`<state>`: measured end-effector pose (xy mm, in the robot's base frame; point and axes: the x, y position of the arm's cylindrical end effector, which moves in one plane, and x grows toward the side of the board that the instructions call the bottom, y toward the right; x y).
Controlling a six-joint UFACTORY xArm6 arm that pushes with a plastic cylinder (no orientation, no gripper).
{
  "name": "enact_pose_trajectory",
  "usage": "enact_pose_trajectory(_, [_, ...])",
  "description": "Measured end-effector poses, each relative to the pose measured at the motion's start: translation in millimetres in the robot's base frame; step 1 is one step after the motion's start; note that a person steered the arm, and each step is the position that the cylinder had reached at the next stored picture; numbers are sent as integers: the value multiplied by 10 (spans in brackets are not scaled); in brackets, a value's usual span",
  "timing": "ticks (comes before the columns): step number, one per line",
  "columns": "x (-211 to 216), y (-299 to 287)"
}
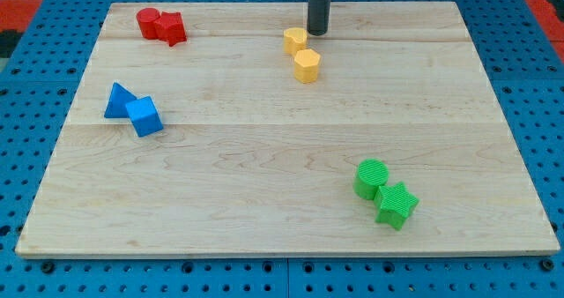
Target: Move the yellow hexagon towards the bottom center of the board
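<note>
Two yellow blocks sit near the view's top centre. The lower one, a yellow hexagon [307, 66], touches a second yellow block [295, 40] just above and to its left, whose shape I cannot make out. My tip [317, 31] rests on the board just right of and above the upper yellow block, close to it but apart from the hexagon. The rod rises straight out of the view's top.
Two red blocks [161, 25] sit together at the top left. A blue triangle [118, 100] and a blue cube [144, 116] lie at the left. A green cylinder [371, 178] and a green star [396, 204] lie at the bottom right. The wooden board [264, 210] lies on a blue pegboard.
</note>
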<state>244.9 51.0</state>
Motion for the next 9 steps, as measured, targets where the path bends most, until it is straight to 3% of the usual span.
enact_pose_trajectory(5, [-27, -138])
enact_pose_trajectory(9, [1694, -124])
